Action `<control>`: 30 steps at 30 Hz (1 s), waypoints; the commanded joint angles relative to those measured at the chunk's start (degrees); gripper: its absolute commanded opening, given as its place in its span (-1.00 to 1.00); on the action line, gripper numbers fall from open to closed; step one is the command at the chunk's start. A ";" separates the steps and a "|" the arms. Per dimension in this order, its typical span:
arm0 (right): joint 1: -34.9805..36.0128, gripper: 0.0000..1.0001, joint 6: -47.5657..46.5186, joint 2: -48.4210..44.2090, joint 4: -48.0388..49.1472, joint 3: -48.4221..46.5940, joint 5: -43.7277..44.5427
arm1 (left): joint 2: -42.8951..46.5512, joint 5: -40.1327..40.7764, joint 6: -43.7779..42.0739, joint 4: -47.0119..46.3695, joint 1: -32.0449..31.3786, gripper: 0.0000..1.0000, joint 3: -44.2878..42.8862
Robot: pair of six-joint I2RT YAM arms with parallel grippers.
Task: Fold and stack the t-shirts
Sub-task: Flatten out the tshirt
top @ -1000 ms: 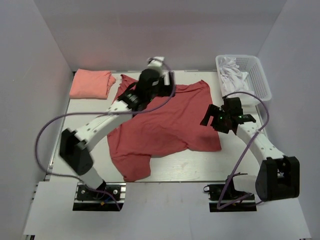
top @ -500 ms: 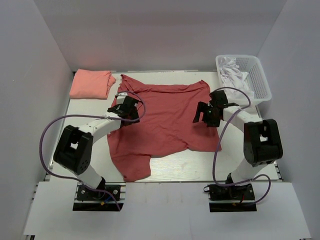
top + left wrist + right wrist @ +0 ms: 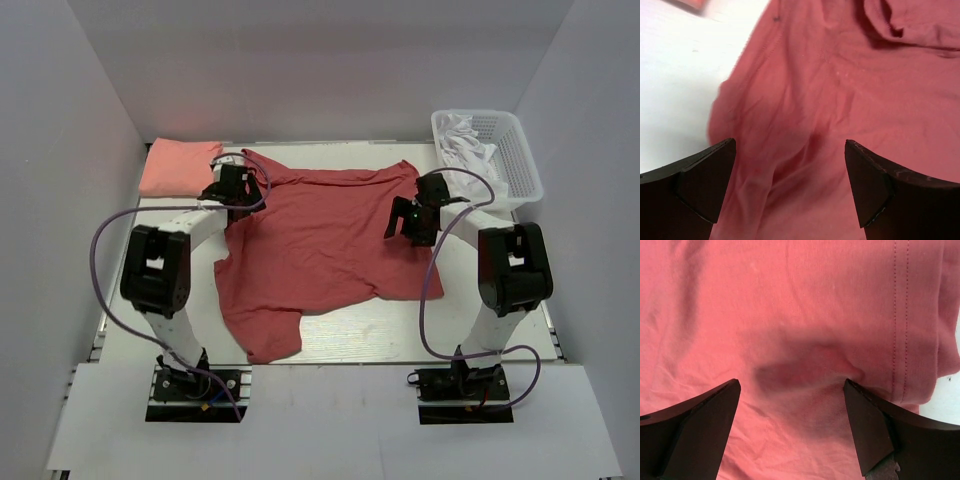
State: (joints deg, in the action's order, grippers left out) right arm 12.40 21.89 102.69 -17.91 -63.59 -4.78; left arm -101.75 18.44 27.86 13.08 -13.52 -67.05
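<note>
Brick-red t-shirt (image 3: 330, 240) lies spread open, wrinkled and unfolded, across the centre of the worktop (image 3: 400, 335). One sleeve trails toward lower left of frame. Salmon-pink t-shirt (image 3: 183, 167) sits folded at upper left, just beside the red one's upper-left corner. Left arm (image 3: 190, 235) reaches to the red shirt's upper-left edge. Left jaws released, spread wide, nothing between them. Wrist view shows dark fingers (image 3: 695, 185) either side of rumpled red cloth, bare worktop at left. Right arm (image 3: 470, 215) reaches to the shirt's right side, centre-right of frame. Right jaws also wide apart and empty, fingers (image 3: 695, 430) flanking a small raised crease near a stitched hem. Contact with the cloth: cannot tell. White basket (image 3: 520, 150) at upper right holds white cloth (image 3: 462, 138).
</note>
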 commanded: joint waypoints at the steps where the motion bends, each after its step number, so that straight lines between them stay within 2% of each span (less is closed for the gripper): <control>1: -0.19 0.80 -0.62 1.89 -0.10 -1.53 2.22 | -3.70 -6.74 -0.96 -3.33 2.08 1.00 -3.42; 8: -0.71 0.80 0.34 4.70 -3.61 -3.38 4.42 | -12.32 -5.43 0.09 -0.25 5.17 1.00 -8.19; 13: -2.03 0.80 2.01 5.24 -6.61 -2.60 8.99 | -13.99 -4.90 0.09 0.98 8.15 1.00 -8.98; 18: -3.35 0.80 2.37 3.30 -5.82 -0.48 9.52 | -15.14 -5.43 -0.61 0.46 10.08 1.00 -10.91; 21: -3.79 0.80 1.85 1.99 -5.30 -0.56 7.69 | -17.85 -12.42 -5.94 -0.25 10.62 1.00 -13.89; 27: -3.26 0.80 -2.45 -1.17 -2.92 -2.67 1.54 | -19.36 -18.17 -10.28 -0.17 9.39 1.00 -22.32; 30: -3.09 0.80 -4.22 -4.08 -1.60 -4.78 1.43 | -16.99 -18.18 -10.28 0.54 9.39 1.00 -23.39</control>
State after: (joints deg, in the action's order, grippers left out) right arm 9.39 20.91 103.35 -19.79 -66.11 -2.09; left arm -122.26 3.09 19.64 12.95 -3.88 -87.64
